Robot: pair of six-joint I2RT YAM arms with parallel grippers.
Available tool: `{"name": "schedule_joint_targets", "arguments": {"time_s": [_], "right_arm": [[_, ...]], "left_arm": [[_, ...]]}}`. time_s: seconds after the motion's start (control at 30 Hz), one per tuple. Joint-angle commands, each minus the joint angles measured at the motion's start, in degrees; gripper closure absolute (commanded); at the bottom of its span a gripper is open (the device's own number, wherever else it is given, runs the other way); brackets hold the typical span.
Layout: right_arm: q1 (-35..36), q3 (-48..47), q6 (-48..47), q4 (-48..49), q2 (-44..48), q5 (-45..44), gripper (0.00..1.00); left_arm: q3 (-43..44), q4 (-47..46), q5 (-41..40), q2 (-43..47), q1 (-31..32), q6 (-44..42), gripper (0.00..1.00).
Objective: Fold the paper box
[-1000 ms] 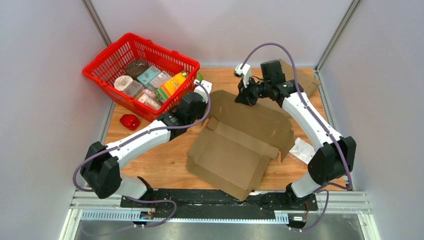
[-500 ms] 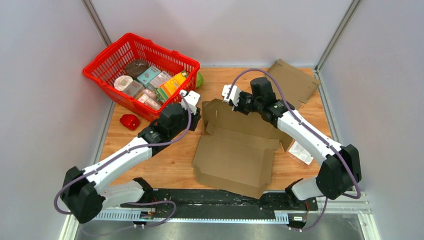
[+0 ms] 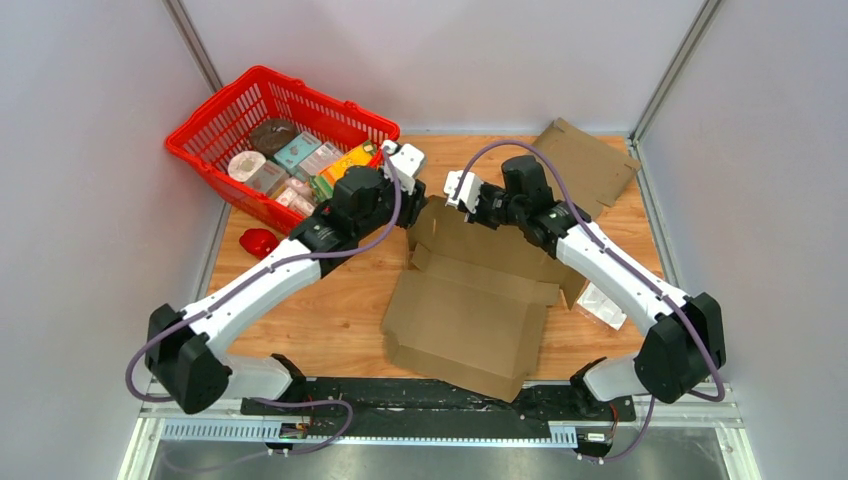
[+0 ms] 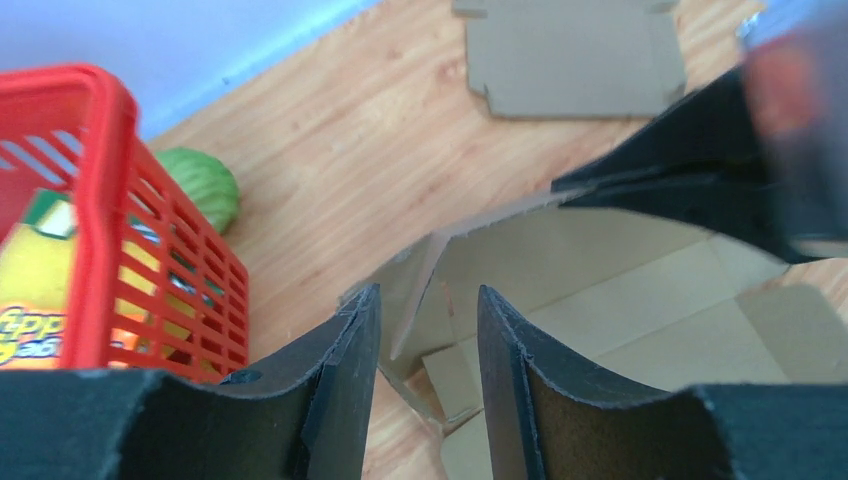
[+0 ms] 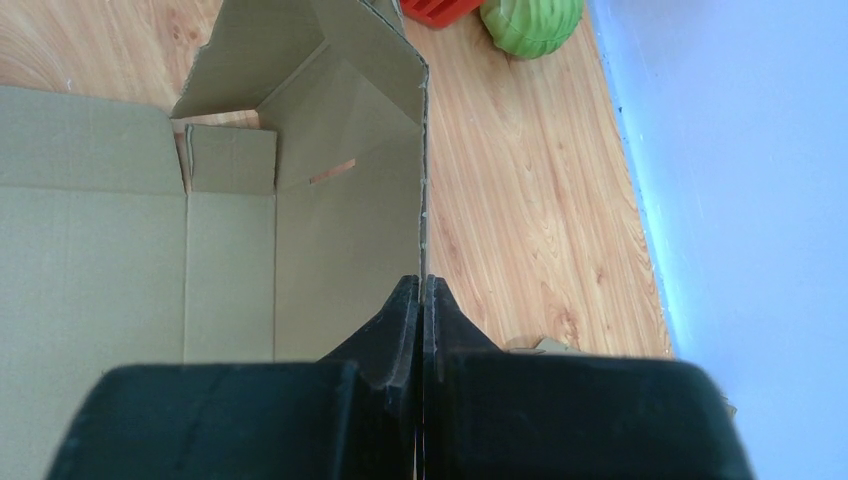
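The paper box (image 3: 470,315) is a brown cardboard blank lying mostly flat in the middle of the table. Its back panel (image 5: 350,170) stands upright. My right gripper (image 5: 422,285) is shut on that panel's top edge, near the back of the box (image 3: 483,212). My left gripper (image 4: 428,292) is open, its fingers (image 4: 345,340) apart with nothing held between them. It hovers at the box's back left corner (image 3: 420,205), where a folded corner flap (image 4: 425,285) shows beyond the gap.
A red basket (image 3: 200,135) full of groceries stands at the back left, with a green ball (image 4: 200,185) beside it. A red object (image 3: 259,242) lies near the left edge. A second flat cardboard blank (image 3: 590,160) lies back right. A clear packet (image 3: 603,303) lies right of the box.
My left gripper has opened and moved back toward the box's rear left corner. My right gripper, still shut on the panel, kept it upright. The box shifted slightly.
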State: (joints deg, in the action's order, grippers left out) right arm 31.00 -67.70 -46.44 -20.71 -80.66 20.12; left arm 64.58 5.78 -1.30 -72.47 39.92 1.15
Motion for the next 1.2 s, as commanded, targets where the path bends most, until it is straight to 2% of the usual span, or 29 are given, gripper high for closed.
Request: {"name": "schedule_joint_targets", "arguments": {"time_s": [0.0,0.27,0.37,0.47,0.6,0.67,0.7,0.73,0.8,0.83,0.87,0.9,0.93,0.97,1.0,1.03,1.07,1.13,1.17], "right_arm": [[0.28,-0.68,-0.94,1.02,2.44,0.36,1.00],[0.28,-0.50,-0.50,1.37,2.18,0.88,1.00],[0.37,-0.41,-0.15,1.81,2.18,1.15,1.00],[0.46,-0.06,0.20,2.60,2.26,1.15,1.00],[0.46,0.64,2.22,5.14,2.79,0.80,0.97],[0.72,1.60,4.50,6.90,3.31,-0.51,0.89],[0.81,1.70,5.29,7.69,3.49,-1.30,0.81],[0.81,1.70,6.87,7.53,3.76,-2.09,0.77],[0.90,2.48,10.12,8.58,5.25,-5.94,0.49],[0.99,2.75,15.62,9.10,5.86,-8.67,0.33],[0.99,2.05,20.20,8.85,6.56,-11.56,0.00],[0.99,0.92,25.12,7.45,8.14,-18.03,0.00],[0.99,-0.66,30.56,5.09,8.68,-20.01,0.00],[0.73,-2.50,42.01,-1.29,9.46,-23.51,0.00],[0.72,-6.35,47.00,-5.27,9.91,-26.85,0.00],[0.64,-9.17,53.66,-10.18,9.82,-28.19,0.00],[0.55,-11.55,65.48,-19.45,9.48,-29.86,0.00],[0.55,-16.40,77.14,-26.46,8.42,-28.21,0.00],[0.72,-16.67,88.51,-29.10,8.42,-26.47,0.00]], "left_arm": [[3.18,1.95,3.06,-3.90,-0.46,-4.40,0.51],[6.00,2.92,3.59,-8.48,-0.63,-5.98,0.54],[6.35,2.83,2.10,-9.88,-0.55,-6.16,0.59],[6.44,2.66,1.48,-10.94,-0.55,-6.51,0.71],[5.39,1.00,-0.54,-11.12,-0.63,-6.68,0.93],[3.72,-0.50,-1.25,-10.50,-0.63,-6.68,0.99],[2.41,-2.25,-1.42,-10.24,-0.55,-6.51,1.00],[1.61,-3.31,-1.60,-9.72,-0.63,-6.25,1.00],[-0.14,-5.42,-1.51,-8.84,-0.55,-5.46,1.00],[-0.67,-5.52,-1.77,-8.57,-0.63,-5.11,1.00],[-1.20,-6.91,-2.12,-8.22,-0.55,-4.67,1.00],[-2.16,-7.27,-2.74,-7.69,-0.63,-3.53,1.00],[-2.70,-7.54,-3.61,-7.43,-0.63,-3.00,1.00],[-3.40,-8.50,-3.71,-7.08,-0.55,-2.65,1.00],[-4.71,-9.03,-3.71,-6.38,-0.63,-1.95,1.00],[-5.33,-9.47,-3.80,-6.11,-0.63,-1.50,1.00],[-5.95,-10.34,-3.80,-5.93,-0.63,-1.41,1.00],[-6.83,-10.44,-4.41,-5.32,-0.63,0.87,1.00],[-7.09,-10.53,-4.59,-5.14,-0.55,1.31,1.00]]}}
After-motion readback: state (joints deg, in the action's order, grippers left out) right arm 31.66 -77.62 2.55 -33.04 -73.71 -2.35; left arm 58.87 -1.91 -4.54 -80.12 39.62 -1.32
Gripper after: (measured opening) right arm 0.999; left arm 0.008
